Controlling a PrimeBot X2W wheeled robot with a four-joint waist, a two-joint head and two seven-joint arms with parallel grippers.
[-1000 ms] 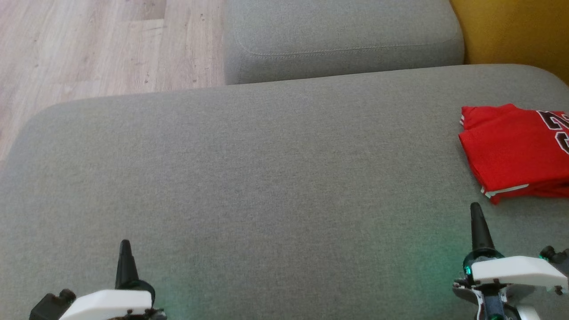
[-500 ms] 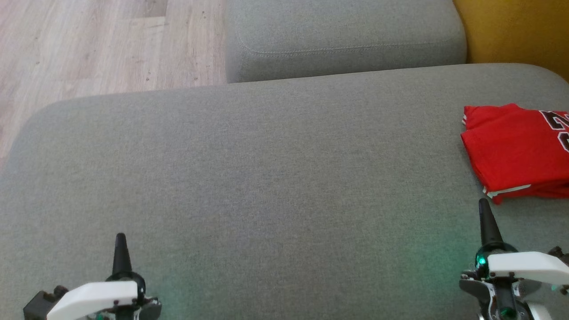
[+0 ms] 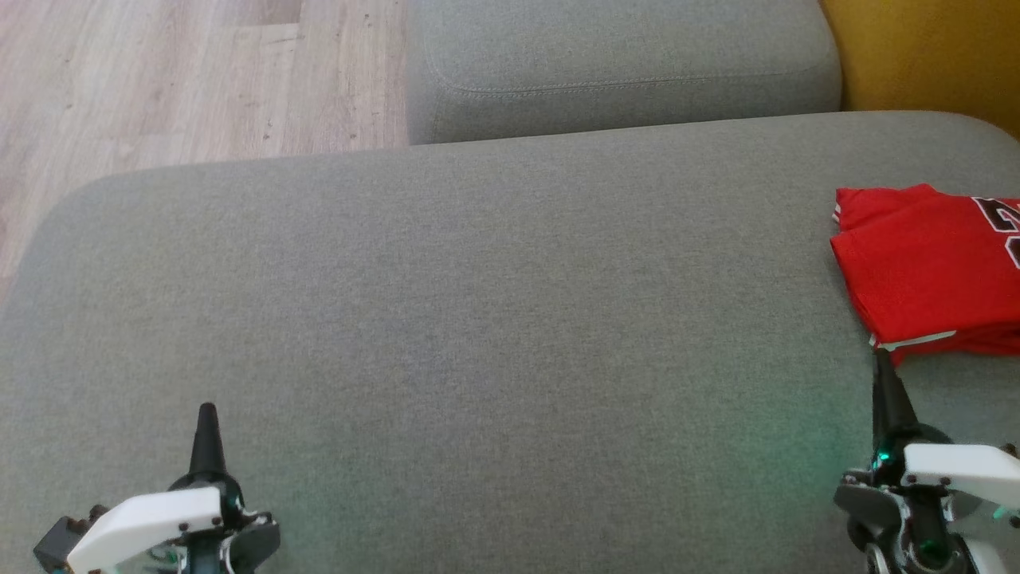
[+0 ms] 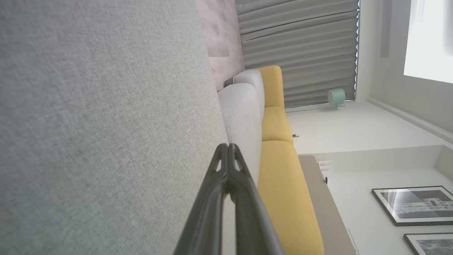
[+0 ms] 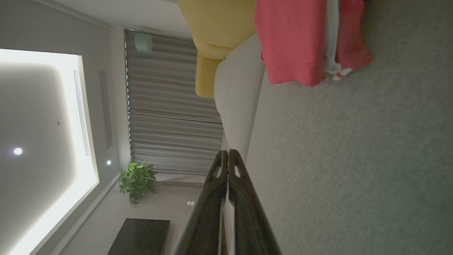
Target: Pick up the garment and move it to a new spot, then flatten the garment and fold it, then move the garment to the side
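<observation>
Red shirt (image 3: 924, 271) folded flat, lying just ahead of right gripper (image 3: 880, 367) and a bit to its right, near cushion (image 3: 478, 319) edge. Looks parked aside on purpose, so task seems basically done. Right gripper pinched closed, empty, tip near hem, contact hard to call. Left gripper (image 3: 206, 413) closed too, empty, well apart from shirt, only grey fabric ahead.

A wide grey fabric seat cushion (image 3: 478, 303) with rounded corners carries a folded red garment (image 3: 916, 271). The garment lies flat near the cushion's right edge, partly cut off by the head view's border. White trim shows along its near fold, and dark lettering shows on top.
</observation>
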